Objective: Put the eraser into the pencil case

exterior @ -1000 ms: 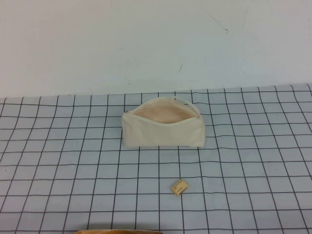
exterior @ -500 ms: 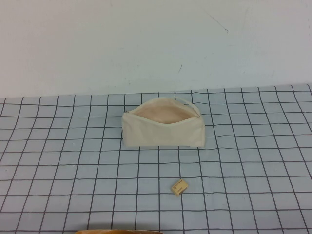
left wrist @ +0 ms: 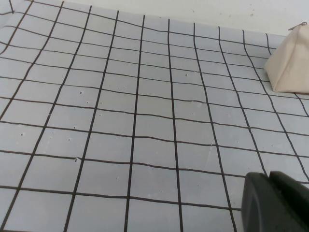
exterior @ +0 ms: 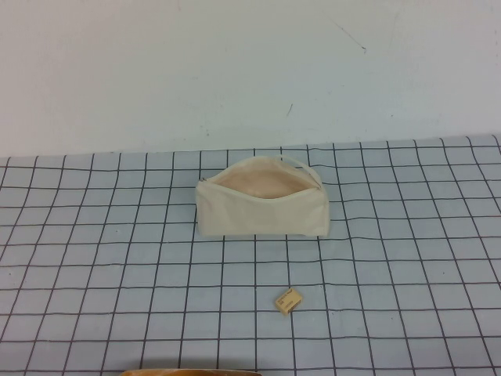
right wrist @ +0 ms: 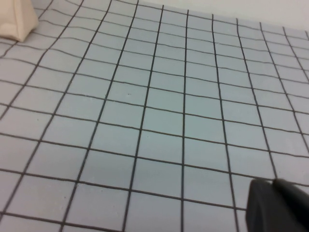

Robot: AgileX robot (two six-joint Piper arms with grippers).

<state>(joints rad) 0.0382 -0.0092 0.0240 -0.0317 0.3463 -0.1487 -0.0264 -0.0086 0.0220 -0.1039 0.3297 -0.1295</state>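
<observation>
The cream pencil case [exterior: 262,213] stands on the grid mat in the middle of the high view, its zip open and the pinkish lining showing at the top. The small tan eraser [exterior: 288,301] lies flat on the mat about two grid squares in front of the case, a little to the right. Neither arm shows in the high view. My left gripper [left wrist: 269,175] is shut and empty over bare mat, with one end of the case [left wrist: 292,67] far off. My right gripper [right wrist: 273,182] is shut and empty over bare mat, with the case's other end [right wrist: 17,19] far off.
The blue-grey mat [exterior: 94,258] with black grid lines covers the table up to a pale wall [exterior: 235,70] behind the case. A tan curved edge [exterior: 192,372] shows at the bottom of the high view.
</observation>
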